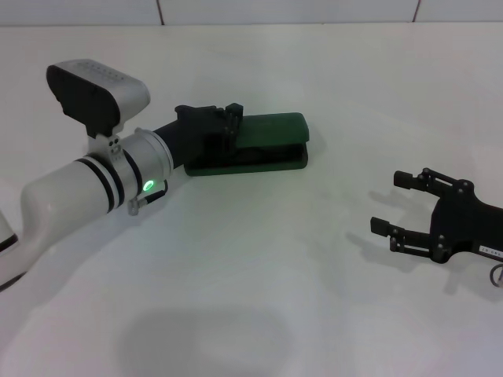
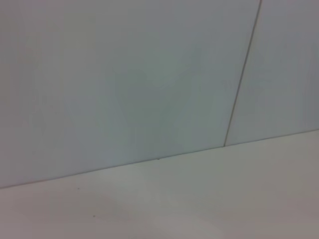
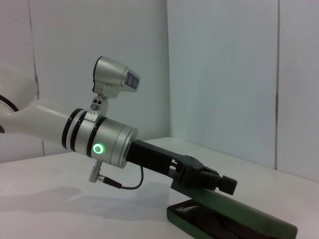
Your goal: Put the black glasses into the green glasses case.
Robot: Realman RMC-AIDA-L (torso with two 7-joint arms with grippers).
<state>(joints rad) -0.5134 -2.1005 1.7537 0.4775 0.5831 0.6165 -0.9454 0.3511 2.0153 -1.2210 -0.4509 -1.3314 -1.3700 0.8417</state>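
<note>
Now the left gripper (image 1: 233, 118) rests on the half-shut lid of the green case (image 1: 271, 133), fingers unreadable; glasses unseen, likely light and fragile. Right gripper (image 1: 397, 204) waits open, well apart.

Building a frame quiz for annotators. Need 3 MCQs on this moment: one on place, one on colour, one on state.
1. Where is the left gripper?
A. At the lid of the green glasses case
B. Beside the right gripper
C. Lifted high above the table

2. What colour is the light on the left arm's wrist ring?
A. Red
B. Blue
C. Green

3. What state is the right gripper in?
A. Shut on the case
B. Open, holding nothing
C. Shut on the black glasses

Key:
1 A, the head view and right wrist view both show it on the lid edge of the partly open case.
2 C, it glows green in both views.
3 B, its fingers are spread apart over the bare table, off to the robot's right.
</note>
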